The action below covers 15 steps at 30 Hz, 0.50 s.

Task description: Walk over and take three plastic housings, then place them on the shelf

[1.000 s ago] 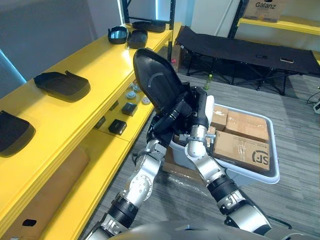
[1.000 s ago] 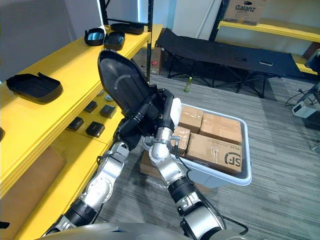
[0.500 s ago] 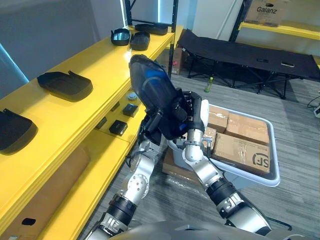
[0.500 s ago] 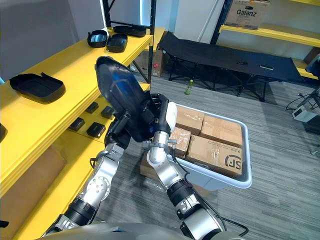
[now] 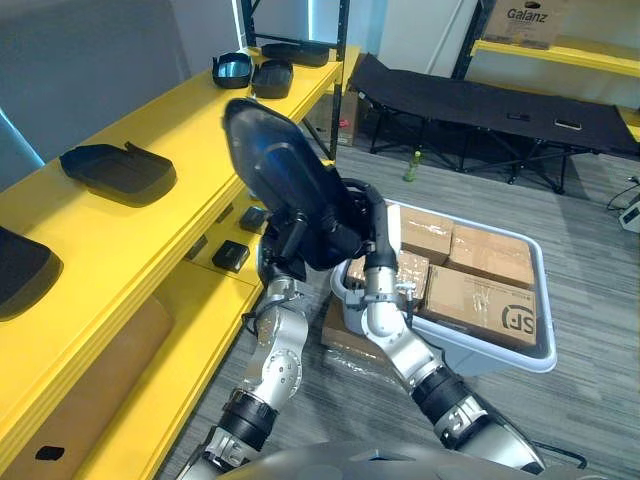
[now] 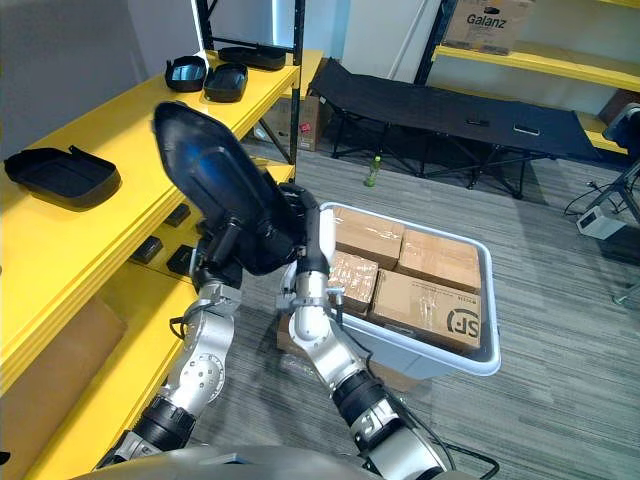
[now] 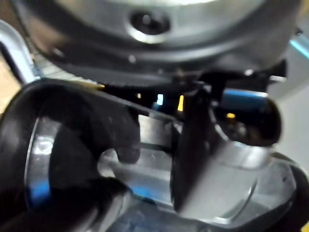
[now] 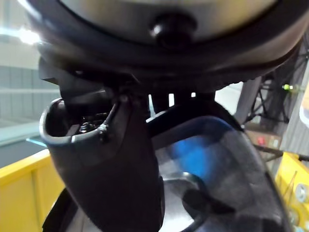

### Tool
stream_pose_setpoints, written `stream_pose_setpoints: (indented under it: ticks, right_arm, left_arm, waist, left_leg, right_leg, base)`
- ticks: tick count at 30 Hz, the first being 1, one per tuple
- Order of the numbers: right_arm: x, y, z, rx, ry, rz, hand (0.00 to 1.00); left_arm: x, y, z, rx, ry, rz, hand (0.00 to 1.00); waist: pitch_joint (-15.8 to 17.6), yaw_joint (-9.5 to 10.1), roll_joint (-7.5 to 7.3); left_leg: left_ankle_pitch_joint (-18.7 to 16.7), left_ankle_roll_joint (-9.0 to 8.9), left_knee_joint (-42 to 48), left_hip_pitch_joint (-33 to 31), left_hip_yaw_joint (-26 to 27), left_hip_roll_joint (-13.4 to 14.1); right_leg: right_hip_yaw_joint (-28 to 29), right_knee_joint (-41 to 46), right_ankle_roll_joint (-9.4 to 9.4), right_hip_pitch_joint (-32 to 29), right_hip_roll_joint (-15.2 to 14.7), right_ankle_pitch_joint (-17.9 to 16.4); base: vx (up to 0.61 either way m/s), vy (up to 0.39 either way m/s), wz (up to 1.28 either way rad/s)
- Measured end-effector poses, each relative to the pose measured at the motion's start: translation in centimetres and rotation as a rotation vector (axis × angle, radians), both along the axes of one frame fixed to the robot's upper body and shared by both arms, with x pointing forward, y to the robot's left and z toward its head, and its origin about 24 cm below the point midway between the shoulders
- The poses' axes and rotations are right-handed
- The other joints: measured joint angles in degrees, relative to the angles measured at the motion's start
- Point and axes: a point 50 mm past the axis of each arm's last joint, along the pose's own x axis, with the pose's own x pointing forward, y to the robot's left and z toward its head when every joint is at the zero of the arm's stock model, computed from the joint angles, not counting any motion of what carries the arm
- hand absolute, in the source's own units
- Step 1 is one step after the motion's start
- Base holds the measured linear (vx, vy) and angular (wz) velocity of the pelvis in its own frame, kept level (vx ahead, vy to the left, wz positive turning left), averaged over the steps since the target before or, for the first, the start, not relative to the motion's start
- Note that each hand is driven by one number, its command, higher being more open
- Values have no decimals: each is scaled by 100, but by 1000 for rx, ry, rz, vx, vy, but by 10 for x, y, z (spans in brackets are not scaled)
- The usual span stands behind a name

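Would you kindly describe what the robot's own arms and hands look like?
Both arms are silver-grey metal, built of rounded jointed segments, each with a black ribbed band lower down: the left arm and right arm. The left hand and right hand are dark, almost black.

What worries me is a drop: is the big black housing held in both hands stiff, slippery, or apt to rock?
Probably stiff: the housing holds its shell shape though gripped only at its lower end by the left hand and right hand. Likely slippery: its surface shines. Its rounded back may rock on the shelf.
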Motion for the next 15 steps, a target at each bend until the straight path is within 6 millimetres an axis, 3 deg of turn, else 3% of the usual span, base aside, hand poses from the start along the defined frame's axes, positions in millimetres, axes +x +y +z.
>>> stream_pose_setpoints:
  ticks: [5, 9, 12, 15]
  right_arm:
    - [-6, 2, 3, 77, 4, -12, 100]
    - [-8, -6, 22, 137, -75, -30, 100]
    - [-12, -22, 27, 162, -95, -63, 100]
    - [-22, -43, 16, 209, -30, -89, 100]
  left_arm:
    - [-1, 14, 28, 90, -95, 164, 0]
    - [-8, 29, 48, 273, -178, 323, 0]
    - [-14, 39, 48, 446, -158, 427, 0]
    - [-20, 49, 41, 615, -83, 524, 0]
  waist:
    - [2, 6, -3]
    - [2, -4, -3]
    - [2, -7, -3]
    - [4, -28, -1]
  left_leg:
    - [-7, 1, -2, -15, -63, -1]
    - [-42, 4, 19, -11, -63, -1]
    - [-70, 3, 27, -12, -63, -1]
    - [-95, -1, 30, -16, -45, -1]
  right_leg:
    - [-111, 80, 0, 2, -3, 0]
    - [-121, 98, 0, 2, -6, 0]
    - [-119, 98, 0, 1, -6, 0]
    - [-114, 96, 0, -18, -8, 0]
  base:
    - [-2, 30, 7]
    - [-2, 16, -1]
    - [0, 0, 0]
    - [-4, 35, -3]
